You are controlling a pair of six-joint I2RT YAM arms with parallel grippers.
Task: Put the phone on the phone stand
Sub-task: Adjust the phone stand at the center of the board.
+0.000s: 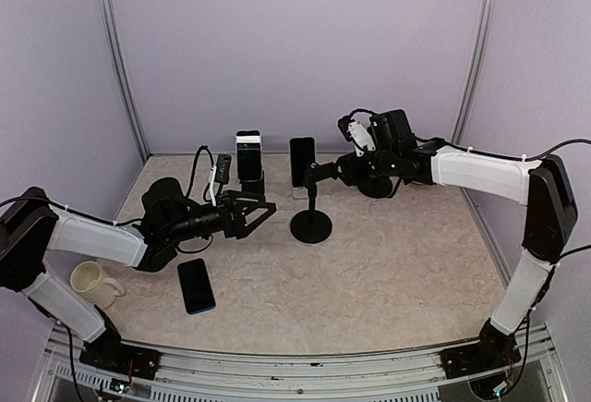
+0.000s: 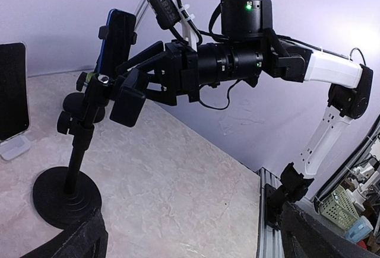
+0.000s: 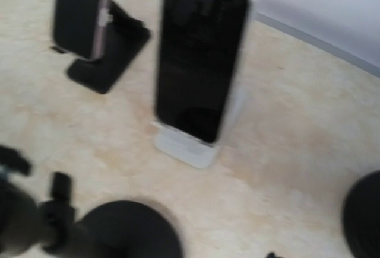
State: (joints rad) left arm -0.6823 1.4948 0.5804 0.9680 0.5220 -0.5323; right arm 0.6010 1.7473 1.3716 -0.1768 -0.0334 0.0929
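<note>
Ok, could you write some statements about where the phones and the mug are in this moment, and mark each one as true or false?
1. A dark phone lies flat on the table. True.
2. The left gripper holds a phone. False: its jaws are open and empty.
3. The mug stands beside the right arm. False: it stands beside the left arm.
4. A blue-edged phone sits upright in the clamp of the pole stand. True.

Marbled table: mug, flat phone, round-based stand
</note>
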